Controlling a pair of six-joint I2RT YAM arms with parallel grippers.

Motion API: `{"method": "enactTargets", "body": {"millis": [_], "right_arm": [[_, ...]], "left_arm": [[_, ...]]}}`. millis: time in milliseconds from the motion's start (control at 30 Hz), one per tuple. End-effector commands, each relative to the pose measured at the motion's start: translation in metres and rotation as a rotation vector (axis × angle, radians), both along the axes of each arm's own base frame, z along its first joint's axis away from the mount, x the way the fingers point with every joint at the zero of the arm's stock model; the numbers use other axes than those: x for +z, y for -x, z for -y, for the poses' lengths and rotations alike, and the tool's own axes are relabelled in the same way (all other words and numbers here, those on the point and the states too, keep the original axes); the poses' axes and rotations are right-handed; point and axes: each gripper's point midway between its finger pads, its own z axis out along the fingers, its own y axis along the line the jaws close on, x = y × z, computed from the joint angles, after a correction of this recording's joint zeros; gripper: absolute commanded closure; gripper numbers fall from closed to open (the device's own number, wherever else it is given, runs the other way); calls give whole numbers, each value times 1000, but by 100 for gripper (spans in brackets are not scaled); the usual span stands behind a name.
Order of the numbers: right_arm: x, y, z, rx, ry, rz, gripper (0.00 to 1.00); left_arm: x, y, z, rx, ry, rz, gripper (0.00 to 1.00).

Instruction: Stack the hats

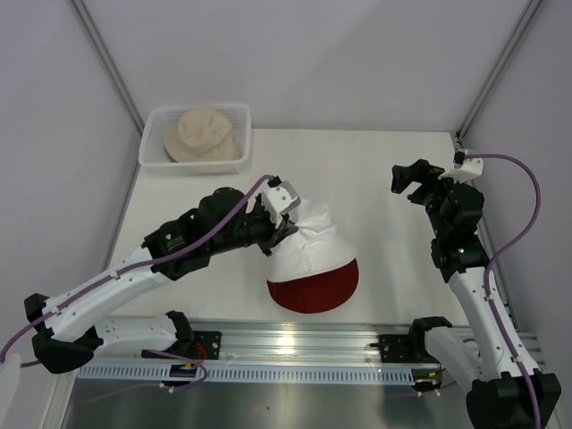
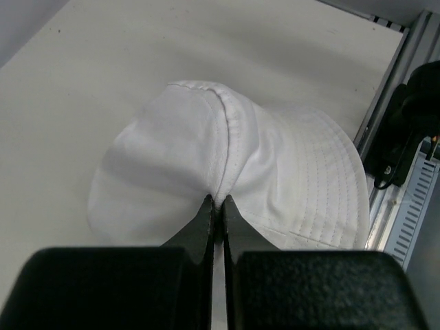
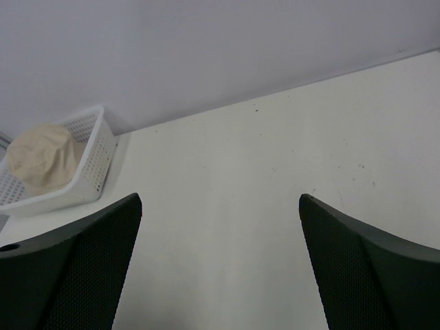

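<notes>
The soft, limp white hat [image 2: 289, 165] is pinched at a fabric fold by the tightly closed left gripper [image 2: 216, 203].

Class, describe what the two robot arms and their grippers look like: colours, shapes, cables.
The left arm and right arm both have white link shells between black joint housings, with a lilac cable running along each. The left gripper and right gripper have matt black, finely textured jaws tapering to wedge tips. No markings are legible.

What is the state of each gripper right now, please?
Left gripper: closed, pinching the white hat.
Right gripper: open, holding nothing.
</notes>
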Motion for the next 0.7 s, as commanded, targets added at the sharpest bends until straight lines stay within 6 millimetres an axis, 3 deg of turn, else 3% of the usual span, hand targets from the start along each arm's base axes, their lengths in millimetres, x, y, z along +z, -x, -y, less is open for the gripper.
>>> {"method": "enactTargets", "body": {"millis": [0, 33, 100, 167, 267, 367, 467, 500, 633, 667], "right_arm": [[-1, 3, -7, 40, -18, -8, 0], [-4, 2, -8, 46, -17, -17, 0], [-8, 2, -7, 41, -19, -28, 1], [-9, 3, -8, 44, -22, -34, 1], [-7, 5, -12, 65, -27, -35, 1], [-11, 7, -13, 71, -38, -41, 1], [-12, 9, -13, 76, -33, -45, 1], [-12, 10, -14, 77, -33, -47, 0], [-24, 15, -20, 116, -36, -93, 0], [-25, 15, -22, 125, -39, -98, 1]], "left_arm": [[-6, 13, -12, 8, 5, 7, 99], [2, 19, -13, -7, 39, 24, 99], [-10, 28, -12, -43, 39, 15, 99], [-6, 43, -9, -111, 68, 14, 99], [-14, 63, -1, -202, 78, -9, 99], [-33, 74, 10, -267, 51, -53, 98], [-39, 80, 20, -317, 43, -79, 96], [-43, 82, 26, -340, 38, -91, 88], [-57, 79, 37, -345, 17, -121, 74], [-59, 76, 38, -325, 12, -131, 64]]}}
